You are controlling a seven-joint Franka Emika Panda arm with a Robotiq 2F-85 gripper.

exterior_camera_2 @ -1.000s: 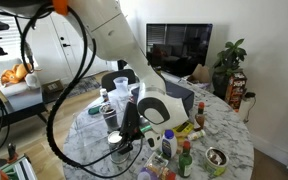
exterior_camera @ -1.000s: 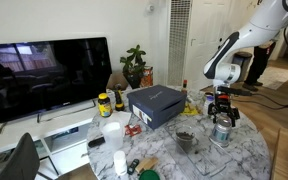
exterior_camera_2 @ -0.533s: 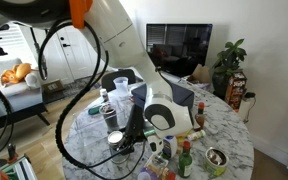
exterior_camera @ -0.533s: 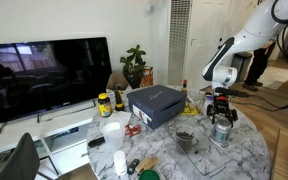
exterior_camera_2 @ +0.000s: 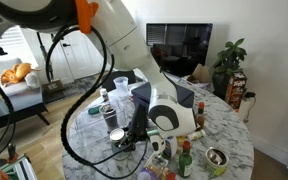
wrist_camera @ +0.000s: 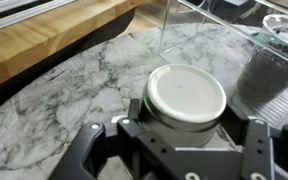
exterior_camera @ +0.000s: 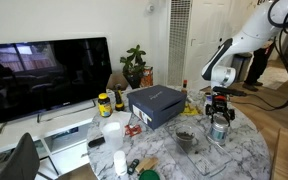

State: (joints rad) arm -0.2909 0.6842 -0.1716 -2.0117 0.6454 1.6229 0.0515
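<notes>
The claw (wrist_camera: 174, 132) has drawn its fingers in around the white-lidded jar (wrist_camera: 186, 92), where a second ago they were standing wider. They are against the jar, one on each side, so it is being gripped. The jar is standing upright on the marble tabletop (wrist_camera: 84, 80), just beside a clear tub (wrist_camera: 276, 62) holding something dark. Judging by this, the grasp is complete.
</notes>
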